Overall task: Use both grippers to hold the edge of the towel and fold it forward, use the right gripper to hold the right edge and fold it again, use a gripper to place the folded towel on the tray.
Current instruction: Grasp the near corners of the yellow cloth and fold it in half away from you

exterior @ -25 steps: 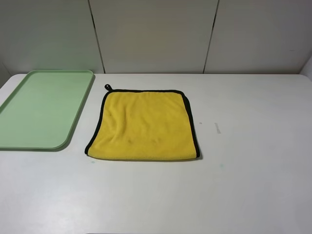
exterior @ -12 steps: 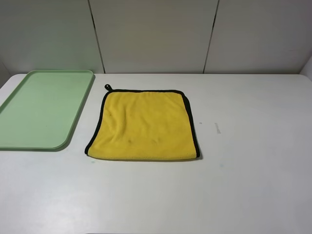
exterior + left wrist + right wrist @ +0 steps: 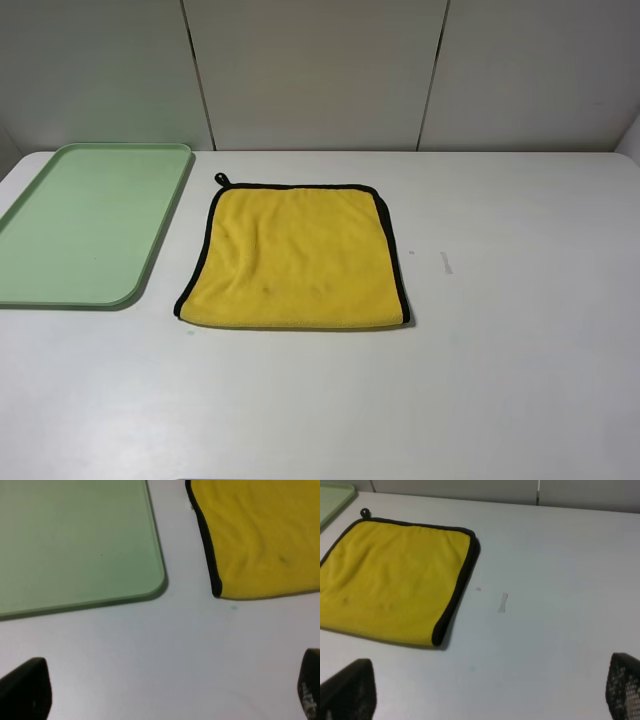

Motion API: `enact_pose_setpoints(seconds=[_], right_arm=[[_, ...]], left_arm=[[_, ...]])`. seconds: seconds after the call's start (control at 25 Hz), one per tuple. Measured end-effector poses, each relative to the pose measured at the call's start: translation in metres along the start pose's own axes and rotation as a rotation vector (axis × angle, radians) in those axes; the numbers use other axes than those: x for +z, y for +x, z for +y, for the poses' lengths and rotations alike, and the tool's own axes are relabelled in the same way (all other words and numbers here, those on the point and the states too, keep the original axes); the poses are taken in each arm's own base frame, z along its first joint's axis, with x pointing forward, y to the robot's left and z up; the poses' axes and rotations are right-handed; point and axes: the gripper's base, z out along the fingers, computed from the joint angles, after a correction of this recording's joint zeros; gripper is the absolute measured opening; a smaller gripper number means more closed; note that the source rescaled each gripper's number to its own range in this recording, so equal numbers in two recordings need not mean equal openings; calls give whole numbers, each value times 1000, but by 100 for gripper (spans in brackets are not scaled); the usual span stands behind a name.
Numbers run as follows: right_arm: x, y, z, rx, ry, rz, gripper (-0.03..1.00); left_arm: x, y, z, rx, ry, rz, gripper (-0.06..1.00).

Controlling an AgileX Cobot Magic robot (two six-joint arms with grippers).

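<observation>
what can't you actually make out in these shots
- Left gripper: left wrist view shows only two dark fingertips; the bottom edge cuts off the rest.
- Right gripper: likewise in the right wrist view.
- Neither gripper appears in the exterior high view.
- Tray: the exterior view's left edge cuts off its left part.
- Towel: underside hidden in every view; whether its near edge is a fold is unclear.

**Plush cloth, smooth plastic, matt table**

The towel (image 3: pixel 295 255) is a plush yellow cloth, fluffy and matt, with light creases. The edge of the towel (image 3: pixel 392 250) is a narrow black binding, smoother than the pile. At 9 o'clock from it, the tray (image 3: pixel 165 228) is pale green plastic, smooth with a soft sheen. The table (image 3: pixel 500 350) is white, smooth and matt. The fingertips (image 3: pixel 622 687) of the right gripper (image 3: pixel 484 690) are black with a fine dotted texture.
</observation>
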Motion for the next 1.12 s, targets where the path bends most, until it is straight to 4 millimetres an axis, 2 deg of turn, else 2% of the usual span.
enact_pose_setpoints(seconds=[0.48, 0.6, 0.72, 0.88, 1.12], right_arm=[[0, -1, 1, 5, -9, -8, 100], [2, -3, 3, -6, -39, 5, 100], [6, -15, 7, -47, -72, 46, 100], [15, -41, 9, -129, -99, 108, 100], [32, -79, 16, -227, -211, 183, 100]], left_arm=[[0, 0, 0, 0, 0, 0, 98], [2, -6, 0, 6, 14, 52, 98], [3, -19, -1, 34, 55, 97, 98], [5, -39, -1, 133, 140, 152, 98], [20, -71, -10, 369, 331, 262, 98]])
